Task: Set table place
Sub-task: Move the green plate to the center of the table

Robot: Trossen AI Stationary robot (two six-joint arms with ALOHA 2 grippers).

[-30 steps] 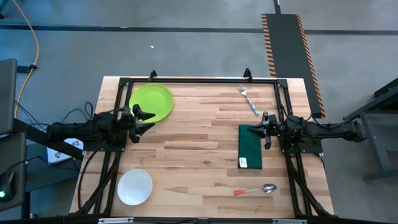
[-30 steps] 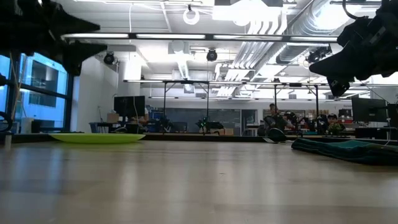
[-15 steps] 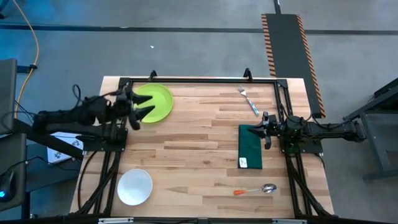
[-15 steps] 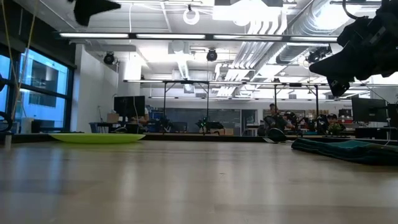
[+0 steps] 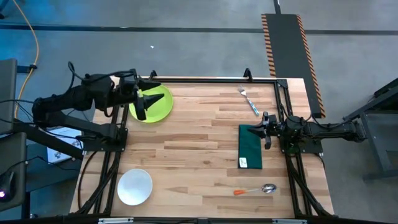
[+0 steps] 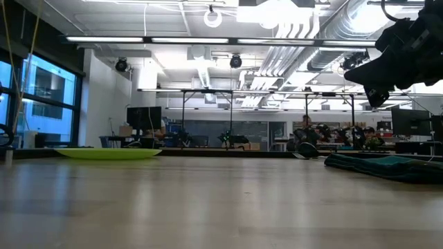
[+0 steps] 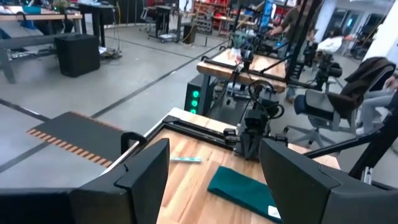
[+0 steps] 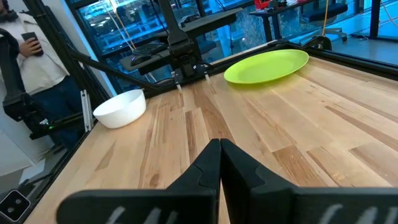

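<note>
The lime-green plate [image 5: 155, 102] lies flat at the table's far left. My left gripper [image 5: 144, 104] hangs open high above the plate's far part and holds nothing; it is out of the low view. The white bowl [image 5: 135, 186] stands at the near left. The fork [image 5: 249, 99] lies at the far right, the dark green napkin [image 5: 250, 146] flat at the right, and the orange-handled spoon [image 5: 256, 190] near the front right. My right gripper [image 5: 266, 130] is shut, raised over the napkin's right edge [image 6: 377, 76].
The black frame rails [image 5: 199, 81] run along the table's far, left and right edges. The wide middle of the wooden table [image 5: 193, 143] is bare. A person [image 8: 25, 56] stands beyond the table's near left corner.
My left gripper has risen high from beside the table's left edge and swung toward the far edge and a little rightward, coming over the plate. It has gone out of the low view's top and has stayed open. Nothing on the table has moved.
</note>
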